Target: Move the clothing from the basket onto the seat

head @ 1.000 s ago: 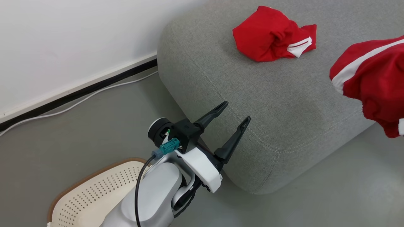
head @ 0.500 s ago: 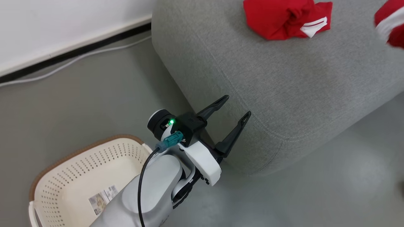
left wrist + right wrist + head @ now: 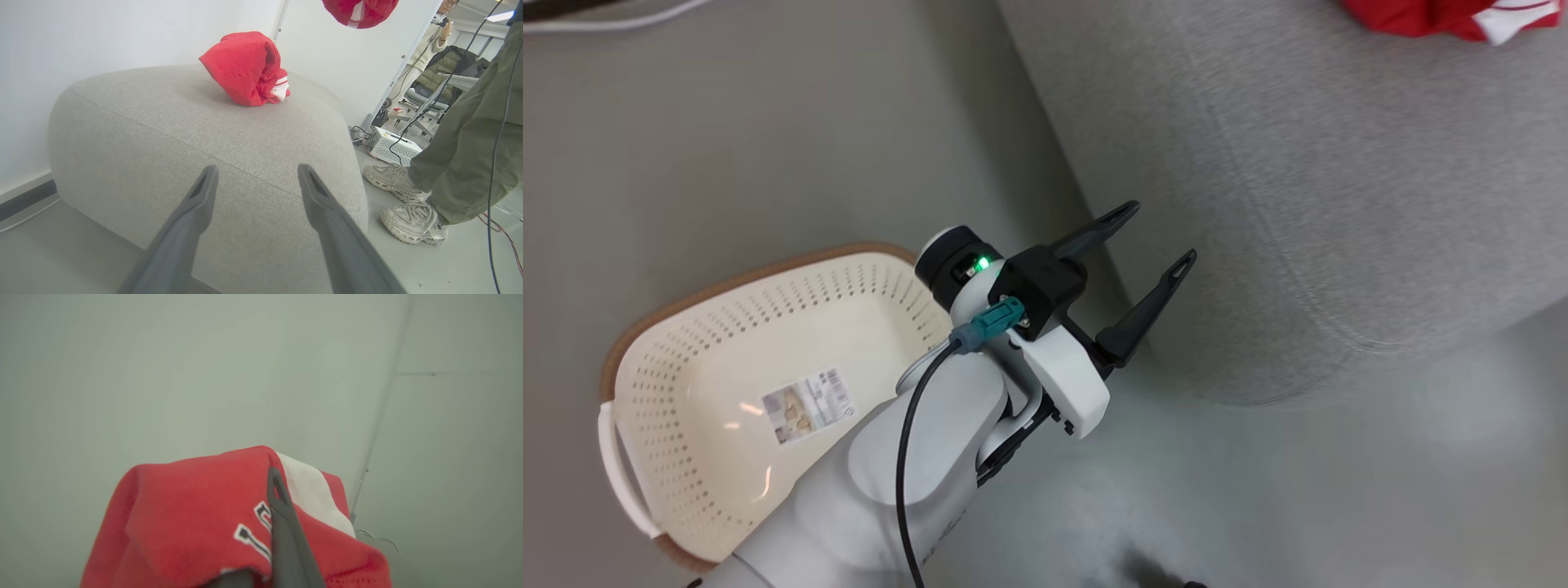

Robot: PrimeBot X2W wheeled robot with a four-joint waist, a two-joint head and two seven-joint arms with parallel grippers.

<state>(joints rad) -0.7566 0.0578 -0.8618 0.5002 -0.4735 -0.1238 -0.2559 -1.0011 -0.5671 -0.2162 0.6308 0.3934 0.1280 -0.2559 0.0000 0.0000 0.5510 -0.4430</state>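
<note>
The left jaws stand spread wide with nothing between them, just beside the rounded corner of the large grey woven-fabric seat (image 3: 1339,204) (image 3: 204,130). One crumpled bright red fabric garment with white stripe trim (image 3: 245,69) (image 3: 1445,16) lies on top of the seat, well beyond those jaws' tips. The cream-white perforated plastic basket with a brown rim (image 3: 792,286) sits on the grey floor (image 3: 727,122) by the pale left forearm (image 3: 915,457), a paper label (image 3: 805,404) on its bottom. The right jaws are pressed together on a second red garment (image 3: 184,506) (image 3: 359,12) with a white stripe and lettering. They are apparently pinching a fold, though one finger is mostly hidden. In the left wrist view it hangs in the air above the seat's far side. A person's olive trousers (image 3: 470,134) and pale sneakers (image 3: 412,222) stand just beside the seat.
</note>
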